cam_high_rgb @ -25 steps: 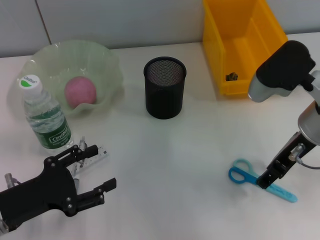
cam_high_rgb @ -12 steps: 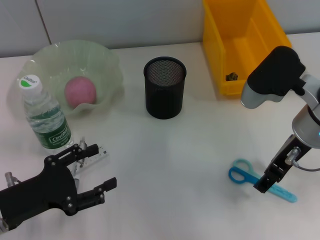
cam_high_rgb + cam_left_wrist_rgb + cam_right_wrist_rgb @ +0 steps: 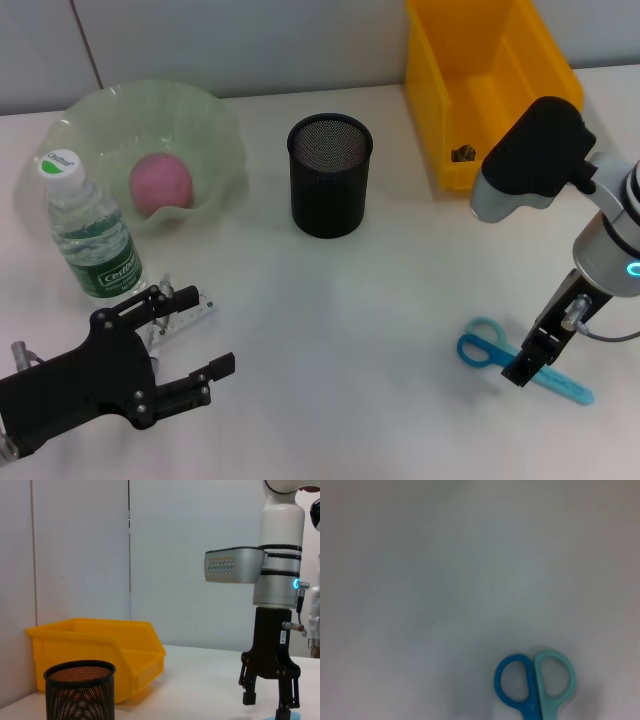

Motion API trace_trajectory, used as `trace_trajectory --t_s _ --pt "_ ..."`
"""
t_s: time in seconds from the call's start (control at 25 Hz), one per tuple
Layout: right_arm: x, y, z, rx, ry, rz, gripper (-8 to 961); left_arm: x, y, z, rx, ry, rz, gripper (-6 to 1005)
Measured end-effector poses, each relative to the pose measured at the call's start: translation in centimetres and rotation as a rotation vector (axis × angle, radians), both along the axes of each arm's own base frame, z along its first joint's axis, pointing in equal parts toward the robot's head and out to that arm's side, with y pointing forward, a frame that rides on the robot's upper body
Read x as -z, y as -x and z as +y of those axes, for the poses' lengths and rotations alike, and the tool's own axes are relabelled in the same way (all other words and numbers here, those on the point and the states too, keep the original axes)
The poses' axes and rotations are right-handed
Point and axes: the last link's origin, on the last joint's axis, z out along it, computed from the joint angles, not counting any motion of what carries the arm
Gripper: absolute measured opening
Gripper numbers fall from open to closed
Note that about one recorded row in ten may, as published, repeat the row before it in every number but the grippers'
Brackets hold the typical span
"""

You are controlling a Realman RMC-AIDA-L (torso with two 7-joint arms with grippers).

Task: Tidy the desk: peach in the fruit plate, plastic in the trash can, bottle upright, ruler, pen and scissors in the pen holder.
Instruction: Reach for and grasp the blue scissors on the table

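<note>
We see the right gripper (image 3: pixel 527 362), jaws apart, over the scissors (image 3: pixel 490 346) at lower right. The left gripper (image 3: pixel 190 345) sits spread open at lower left.

White desk top (image 3: pixel 400 300): smooth, matt. Yellow rectangular bin (image 3: pixel 480 80), upper right: glossy plastic. Black cylindrical cup (image 3: pixel 330 175), centre: wire mesh, matt. Pale green wavy bowl (image 3: pixel 215 120), upper left: translucent, glossy. Pink ball (image 3: pixel 160 183) inside: fuzzy, matt. Clear bottle (image 3: pixel 95 235): shiny plastic.

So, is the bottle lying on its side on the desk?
No, the bottle stands upright on the desk, cap up, beside the fruit plate.
</note>
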Motion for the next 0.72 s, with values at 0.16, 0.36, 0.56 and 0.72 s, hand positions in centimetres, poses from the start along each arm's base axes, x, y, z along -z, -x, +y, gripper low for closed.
trace_trajectory --t_s 0.16,0.36,0.56,0.72 --pt "0.29 -0.12 0.03 0.006 0.011 -0.005 812 0.00 -0.03 0.00 0.001 0.001 -0.001 814" --pt "0.40 -0.23 0.02 0.009 0.013 -0.005 811 0.00 -0.06 0.02 0.002 0.001 -0.002 815" --pt "0.60 -0.47 0.10 0.017 0.017 -0.007 810 -0.02 -0.07 0.04 0.003 0.001 -0.001 815" --pt "0.67 -0.43 0.24 0.013 0.014 -0.005 809 -0.02 -0.08 0.02 0.003 0.001 -0.003 814"
